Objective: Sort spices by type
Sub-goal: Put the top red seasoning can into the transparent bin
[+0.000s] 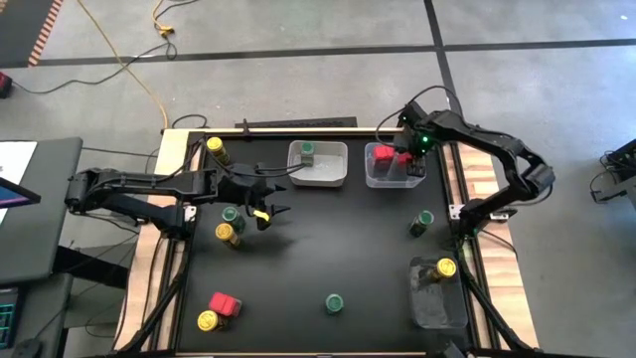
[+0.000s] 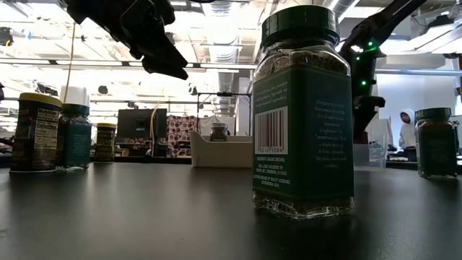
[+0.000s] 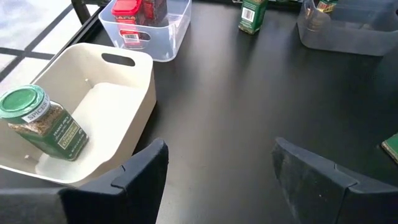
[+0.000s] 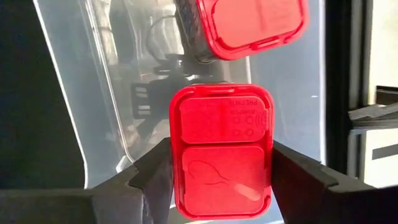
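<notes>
My right gripper [image 1: 396, 156] points down into the clear bin [image 1: 370, 177] at the table's far right, shut on a red spice box [image 4: 221, 149]; a second red box [image 4: 249, 22] stands beside it. My left gripper [image 1: 270, 211] hovers open above the table, left of centre, near a green-lidded jar [image 1: 231, 214] and a yellow-lidded jar [image 1: 227, 233]. One green-lidded jar [image 3: 40, 121] lies tilted in the white bin [image 1: 333, 171]. Other jars stand upright on the table: green [image 1: 334, 302], green [image 1: 422, 221], yellow [image 1: 216, 147], yellow [image 1: 207, 320], plus a red box [image 1: 226, 302]. My right gripper pinches the red spice box between its two fingers [image 4: 155, 171], one on each long side at the lid [image 4: 180, 180]. The fingers come from above, pointing down. The box stands upright inside the clear bin; whether its base rests on the bin floor is hidden by the box.
A grey bin [image 1: 437, 298] at the near right edge holds a yellow-lidded jar [image 1: 445, 267]. The low view is filled by the near green jar [image 2: 303, 108]. Black tabletop between the bins and that jar is bare. A person stands in the room behind [image 2: 408, 130].
</notes>
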Action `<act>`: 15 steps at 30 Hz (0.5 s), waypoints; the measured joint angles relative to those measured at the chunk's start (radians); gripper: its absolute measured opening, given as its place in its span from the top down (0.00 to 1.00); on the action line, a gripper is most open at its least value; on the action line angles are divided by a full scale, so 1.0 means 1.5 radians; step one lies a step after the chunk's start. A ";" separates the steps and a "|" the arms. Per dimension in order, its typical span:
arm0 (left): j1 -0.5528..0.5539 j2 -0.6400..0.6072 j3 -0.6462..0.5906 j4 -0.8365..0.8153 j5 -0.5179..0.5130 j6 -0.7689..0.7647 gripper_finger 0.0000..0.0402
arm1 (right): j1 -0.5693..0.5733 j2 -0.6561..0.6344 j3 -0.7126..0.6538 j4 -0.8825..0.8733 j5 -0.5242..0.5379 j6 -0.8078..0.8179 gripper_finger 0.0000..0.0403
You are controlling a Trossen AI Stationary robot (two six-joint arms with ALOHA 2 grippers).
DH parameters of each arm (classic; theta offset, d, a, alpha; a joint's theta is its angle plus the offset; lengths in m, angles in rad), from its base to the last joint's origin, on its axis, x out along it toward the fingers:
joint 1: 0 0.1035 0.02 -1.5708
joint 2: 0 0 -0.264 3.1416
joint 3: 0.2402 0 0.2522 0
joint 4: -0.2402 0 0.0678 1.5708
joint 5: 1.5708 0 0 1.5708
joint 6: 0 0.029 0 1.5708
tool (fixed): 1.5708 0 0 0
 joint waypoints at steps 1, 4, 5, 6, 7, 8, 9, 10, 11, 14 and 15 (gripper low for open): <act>0.000 0.000 0.000 0.000 0.000 0.000 0.32 | 0.000 0.005 0.000 0.000 -0.001 0.000 0.39; 0.000 0.000 0.000 0.000 0.000 -0.001 0.32 | 0.000 0.009 0.001 0.004 -0.001 0.000 0.39; 0.000 0.000 0.000 0.000 0.000 -0.001 0.32 | 0.000 0.010 0.001 0.008 -0.002 0.000 0.39; 0.000 0.000 0.000 -0.001 0.000 -0.001 0.32 | 0.000 0.010 0.001 0.015 -0.002 -0.001 0.39; 0.000 0.000 0.000 -0.001 0.000 -0.001 0.32 | 0.000 0.010 0.001 0.022 -0.002 -0.001 0.39; 0.000 0.000 0.000 -0.001 0.000 -0.001 0.32 | 0.000 0.010 0.001 0.027 -0.002 -0.001 0.39; 0.000 0.000 0.000 -0.001 0.000 -0.001 0.32 | 0.000 0.010 0.001 0.030 -0.002 -0.002 0.39; 0.000 0.000 0.000 -0.001 0.000 -0.002 0.32 | -0.001 0.010 0.001 0.032 -0.003 -0.007 0.39; 0.000 0.000 0.000 -0.001 0.000 -0.003 0.32 | -0.002 0.010 0.001 0.033 -0.004 -0.015 0.39; 0.000 0.000 0.000 -0.001 0.000 -0.005 0.32 | -0.004 0.010 0.001 0.034 -0.004 -0.023 0.39; 0.000 0.000 0.000 -0.001 0.000 -0.005 0.32 | -0.004 0.010 0.001 0.034 -0.005 -0.023 0.39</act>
